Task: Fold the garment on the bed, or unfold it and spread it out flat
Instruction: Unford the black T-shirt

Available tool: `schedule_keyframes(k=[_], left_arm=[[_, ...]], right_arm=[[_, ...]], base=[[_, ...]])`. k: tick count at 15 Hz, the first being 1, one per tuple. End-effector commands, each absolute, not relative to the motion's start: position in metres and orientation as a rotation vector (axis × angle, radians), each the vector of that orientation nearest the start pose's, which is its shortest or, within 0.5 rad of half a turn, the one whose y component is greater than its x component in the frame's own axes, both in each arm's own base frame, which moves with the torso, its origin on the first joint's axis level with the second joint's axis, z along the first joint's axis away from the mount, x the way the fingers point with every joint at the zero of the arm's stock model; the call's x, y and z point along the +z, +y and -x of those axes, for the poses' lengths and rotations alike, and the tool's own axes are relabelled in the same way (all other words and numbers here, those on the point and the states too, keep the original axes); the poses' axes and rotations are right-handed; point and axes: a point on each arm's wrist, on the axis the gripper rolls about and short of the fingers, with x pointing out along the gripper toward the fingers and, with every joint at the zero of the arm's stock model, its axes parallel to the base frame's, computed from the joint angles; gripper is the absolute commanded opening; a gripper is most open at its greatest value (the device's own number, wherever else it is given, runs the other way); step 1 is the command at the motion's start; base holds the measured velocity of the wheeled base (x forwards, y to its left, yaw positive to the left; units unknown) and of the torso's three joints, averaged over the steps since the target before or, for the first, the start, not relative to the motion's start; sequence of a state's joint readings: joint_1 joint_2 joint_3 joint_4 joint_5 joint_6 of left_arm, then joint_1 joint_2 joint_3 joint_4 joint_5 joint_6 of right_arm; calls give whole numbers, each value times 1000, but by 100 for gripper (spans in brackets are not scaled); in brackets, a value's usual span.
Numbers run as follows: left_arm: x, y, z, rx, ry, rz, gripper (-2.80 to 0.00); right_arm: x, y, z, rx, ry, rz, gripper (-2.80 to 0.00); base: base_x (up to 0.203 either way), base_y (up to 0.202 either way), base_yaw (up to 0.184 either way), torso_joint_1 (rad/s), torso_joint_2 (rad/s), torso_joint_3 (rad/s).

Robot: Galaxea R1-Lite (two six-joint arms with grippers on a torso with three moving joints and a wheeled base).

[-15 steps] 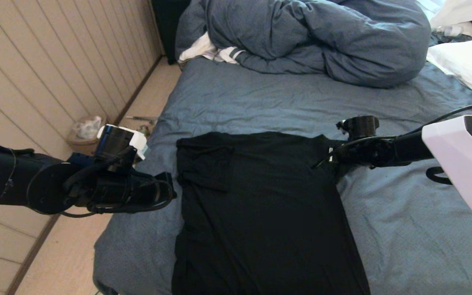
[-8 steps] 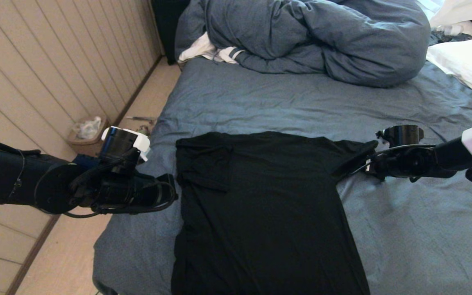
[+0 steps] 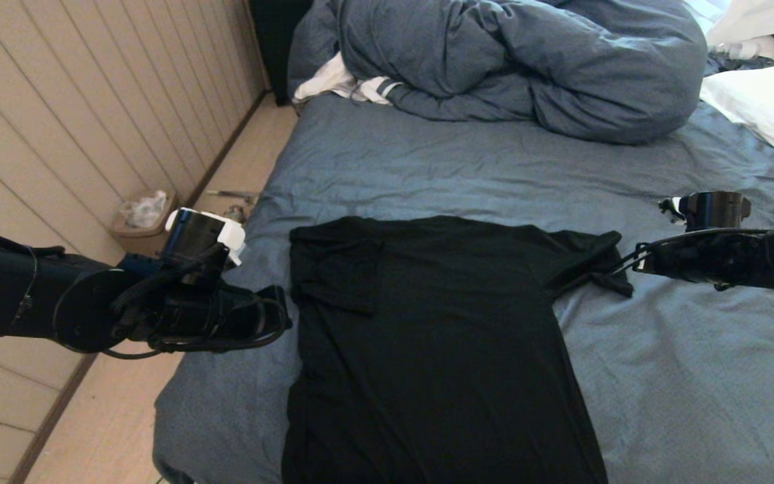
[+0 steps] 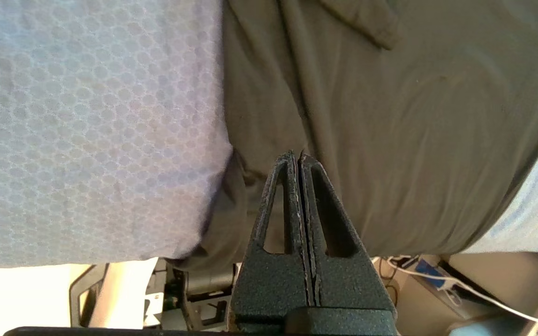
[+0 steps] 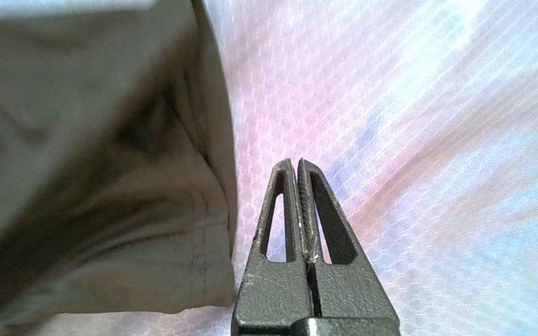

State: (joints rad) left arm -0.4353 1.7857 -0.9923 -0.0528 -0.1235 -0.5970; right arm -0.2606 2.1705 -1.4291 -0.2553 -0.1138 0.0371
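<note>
CHANGE: right sleeve, folded in a second ago, now pulled out beside the black T-shirt (image 3: 427,336) | right end effector (image 3: 635,263) pinched narrow just off that sleeve tip, seemingly holding nothing | left end effector (image 3: 283,310) narrow, empty at shirt's left edge | T-shirt flat on bed (image 3: 662,390) | NEXT: left sleeve likely.

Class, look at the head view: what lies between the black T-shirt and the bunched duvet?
Only bare, wrinkled sheet of the bed separates the T-shirt from the duvet.
</note>
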Motion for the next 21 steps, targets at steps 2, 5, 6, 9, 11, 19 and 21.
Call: schedule_keyframes(k=[2, 5, 6, 9, 11, 19, 21], left_arm=[[154, -136, -285, -295, 866, 444, -280], [153, -135, -283, -296, 864, 425, -280], [154, -135, -285, -304, 838, 422, -280], [148, -135, -287, -350, 733, 433, -280], [144, -135, -286, -366, 708, 416, -280], [142, -136, -289, -366, 708, 417, -280], [142, -136, -289, -362, 707, 419, -280]], right_arm=[[159, -105, -419, -352, 433, -71, -280], [158, -59, -427, -251, 439, -71, -280], [154, -43, -431, -217, 447, -73, -280], [127, -14, -446, -164, 497, -79, -280], [111, -9, -456, -157, 523, -79, -280], [99, -40, -444, -229, 569, -106, -280], [106, -55, -438, -258, 557, -111, -280]], base=[[0, 0, 0, 0, 0, 0], [0, 0, 0, 0, 0, 0], [0, 0, 0, 0, 0, 0], [0, 0, 0, 0, 0, 0], [0, 0, 0, 0, 0, 0], [0, 0, 0, 0, 0, 0], [0, 0, 0, 0, 0, 0]])
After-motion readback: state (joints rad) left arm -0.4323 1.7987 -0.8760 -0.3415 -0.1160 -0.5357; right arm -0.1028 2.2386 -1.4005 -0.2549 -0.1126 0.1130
